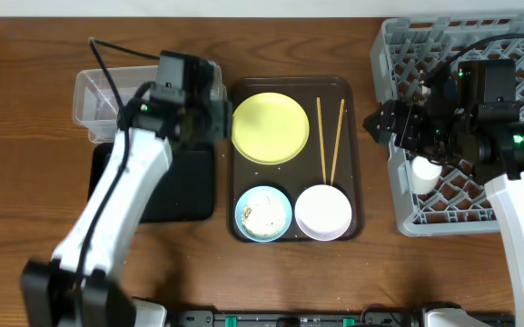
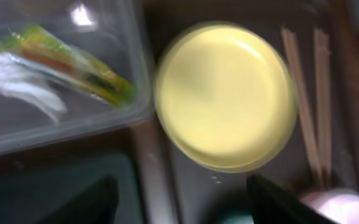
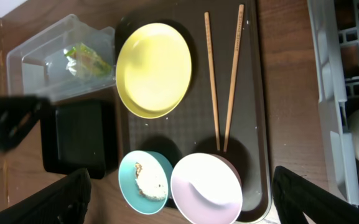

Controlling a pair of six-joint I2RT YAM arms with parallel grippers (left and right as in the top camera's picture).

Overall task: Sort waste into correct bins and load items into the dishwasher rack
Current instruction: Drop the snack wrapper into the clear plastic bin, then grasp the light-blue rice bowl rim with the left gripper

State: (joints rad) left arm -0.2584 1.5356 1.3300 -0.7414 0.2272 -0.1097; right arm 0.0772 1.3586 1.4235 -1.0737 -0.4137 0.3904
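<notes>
My left gripper (image 1: 209, 116) is open and empty, above the gap between the clear tub (image 1: 93, 95) and the yellow plate (image 1: 270, 127). In the blurred left wrist view its fingers (image 2: 182, 205) frame the brown tray's edge. The tub holds the green-yellow wrapper (image 2: 73, 62) and white paper (image 2: 17, 81). My right gripper (image 1: 381, 123) is open and empty at the grey rack's (image 1: 398, 54) left wall. The white cup (image 1: 427, 171) lies in the rack. The light blue bowl (image 3: 145, 183) holds rice crumbs beside the white-pink bowl (image 3: 207, 186). Two chopsticks (image 3: 223, 81) lie on the brown tray.
The dark brown serving tray (image 1: 357, 163) sits mid-table between the bins and the rack. The black tray (image 1: 184, 191) lies in front of the clear tub, partly under my left arm. Bare wooden table surrounds them.
</notes>
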